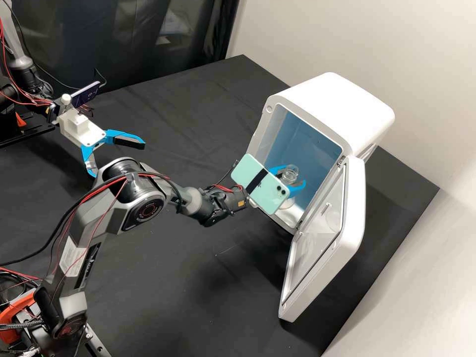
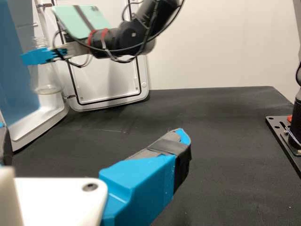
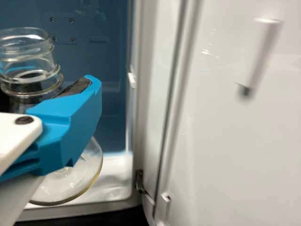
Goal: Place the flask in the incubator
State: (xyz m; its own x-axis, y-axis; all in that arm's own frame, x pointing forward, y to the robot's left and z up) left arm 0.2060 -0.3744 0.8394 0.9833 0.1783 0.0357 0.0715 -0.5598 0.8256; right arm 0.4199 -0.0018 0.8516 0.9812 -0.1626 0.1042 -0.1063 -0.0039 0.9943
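- 2 hands, 1 per arm: right hand (image 1: 288, 178) & left hand (image 1: 116, 157), each w/ 2 blue fingers.
- 1 flask (image 1: 290, 173), 1 incubator (image 1: 342, 106) w/ 1 door (image 1: 329, 223), 2 phones (1 per wrist), 1 black bench (image 1: 198, 114).
- Flask: clear glass, conical body flaring to a wide round base, short neck w/ threaded rim, mouth open, standing upright.
- Right hand: closed on the flask, gripping at the neck just under the rim.
  - High view: 1 blue finger on either side of the glass.
  - Right wrist view: 1 finger (image 3: 70, 117) pressed against the neck, round base bulging out below it.
- Flask position: inside the incubator chamber, low down, near the front opening, base close to the white floor. Can't tell if it touches the floor.
- Left hand: spread wide, holding nothing, touching nothing. It hangs above the bench at the far-left side, well apart from the incubator. Its near finger (image 2: 150, 174) has a dark pad on the inner face.
- Mint-green phone (image 1: 260, 184) w/ black strap sits on the right wrist, just outside the chamber opening. Dark phone (image 1: 85, 93) sits on the left wrist.
- Incubator: white box w/ rounded corners and blue inner walls, on the right part of the bench near the pale wall.
- Door: swung fully open, hanging off the chamber's right edge, w/ a window panel in a white frame.
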